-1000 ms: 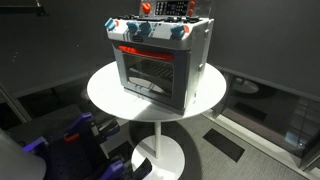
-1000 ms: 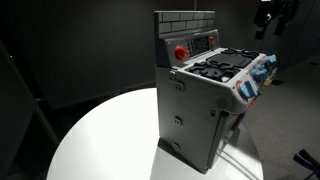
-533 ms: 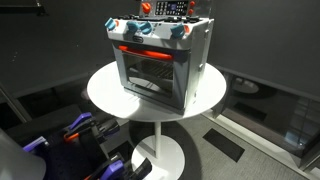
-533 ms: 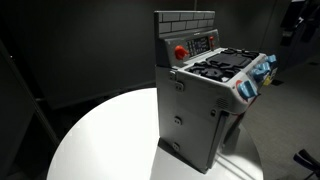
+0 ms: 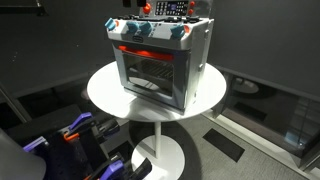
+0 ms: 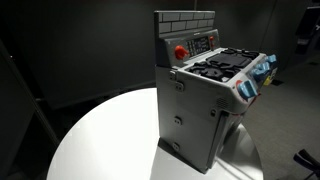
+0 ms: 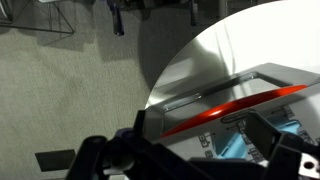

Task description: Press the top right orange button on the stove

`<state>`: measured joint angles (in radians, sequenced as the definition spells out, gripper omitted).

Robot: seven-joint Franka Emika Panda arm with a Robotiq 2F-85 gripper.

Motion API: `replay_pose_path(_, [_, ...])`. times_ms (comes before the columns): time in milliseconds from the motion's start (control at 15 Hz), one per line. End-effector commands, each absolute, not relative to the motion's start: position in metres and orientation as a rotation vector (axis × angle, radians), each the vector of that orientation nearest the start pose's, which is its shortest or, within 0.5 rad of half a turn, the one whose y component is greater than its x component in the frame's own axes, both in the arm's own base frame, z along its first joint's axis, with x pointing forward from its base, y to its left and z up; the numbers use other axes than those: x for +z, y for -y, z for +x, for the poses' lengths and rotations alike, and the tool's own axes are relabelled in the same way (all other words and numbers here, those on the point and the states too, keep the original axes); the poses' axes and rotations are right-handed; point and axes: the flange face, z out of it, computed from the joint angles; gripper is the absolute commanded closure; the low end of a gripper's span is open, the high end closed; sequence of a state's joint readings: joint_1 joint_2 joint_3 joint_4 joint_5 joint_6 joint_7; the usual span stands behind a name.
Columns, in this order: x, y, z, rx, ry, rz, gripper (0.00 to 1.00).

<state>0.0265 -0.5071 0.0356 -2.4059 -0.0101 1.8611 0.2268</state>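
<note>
Stove is sitting upright near the middle of the round white bench, door facing near-left in this exterior view. The glass door, the red strip above it and the blue knobs are all showing here, but the back panel is getting clipped by the top edge, so the buttons aren't reading clearly. An exterior view is looking at the stove from its side instead. That one is showing the grey brick back panel, a round red button on it, the black burners on top, and bare bench to the left. There's a dark shape at the far right edge, well apart from the stove and too dim to identify. Wrist view is giving only a close slice: bench rim over grey carpet, the red strip, and a bit of blue knob. The gripper is filling the bottom edge as a dark blur, nothing touching it. Can't tell whether the jaws are released or clenched.
</note>
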Motion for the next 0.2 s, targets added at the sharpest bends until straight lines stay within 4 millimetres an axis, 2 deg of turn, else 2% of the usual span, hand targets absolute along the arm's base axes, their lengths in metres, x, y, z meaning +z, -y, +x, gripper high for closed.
replay_pose_path(0, [0.4928,-0.0244,0.3917,0.059,-0.264,-3.162,0.00])
replay_pose_path(133, [0.4927,-0.0243,0.3917,0.059,-0.264,-3.162,0.00])
